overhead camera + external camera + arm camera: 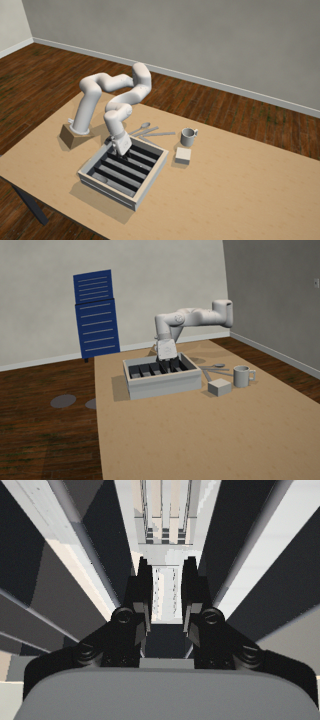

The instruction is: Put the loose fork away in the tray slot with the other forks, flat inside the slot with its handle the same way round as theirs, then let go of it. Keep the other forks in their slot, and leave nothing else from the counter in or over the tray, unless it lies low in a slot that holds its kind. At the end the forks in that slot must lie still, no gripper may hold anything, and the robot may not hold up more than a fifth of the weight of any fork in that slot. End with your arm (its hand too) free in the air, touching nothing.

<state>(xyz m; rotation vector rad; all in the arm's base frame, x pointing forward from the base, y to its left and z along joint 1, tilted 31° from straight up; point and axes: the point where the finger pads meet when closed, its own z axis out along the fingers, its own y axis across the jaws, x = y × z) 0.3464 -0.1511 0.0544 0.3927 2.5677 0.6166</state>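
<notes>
1. Wood floor, grey walls, a blue cabinet (95,314) behind; tan table (232,193) carries everything.
2. Arm base sits on a block (64,139) by the table's far-left corner. The arm folds over so the wrist drops almost straight down into the tray (151,178), which sits toward the left end near the front edge.
3. Gripper (166,580) is low inside a slot toward the tray's far side, fingers in line with the dividers. My read: low and aligned so the fork (166,595) lies flat rather than dropping.
4. Fingers stand slightly wider than the fork handle between them, so I judge it released, with the pads only bracketing it. The fork is in the slot, tines pointing away from the wrist camera.
5. Spoon (144,126) and flat utensils (158,133) lie just beyond the tray toward the far edge. Mug (188,136) and small block (183,155) sit right of it. All are outside the tray.
6. Hard to tell:
   - The wrist hides the slot floor in the top and exterior views.
   - In the wrist view I can't separate the loose fork from any forks under it, so matching handle direction isn't confirmed.
   - Whether the pads touch the handle is too fine to see.
</notes>
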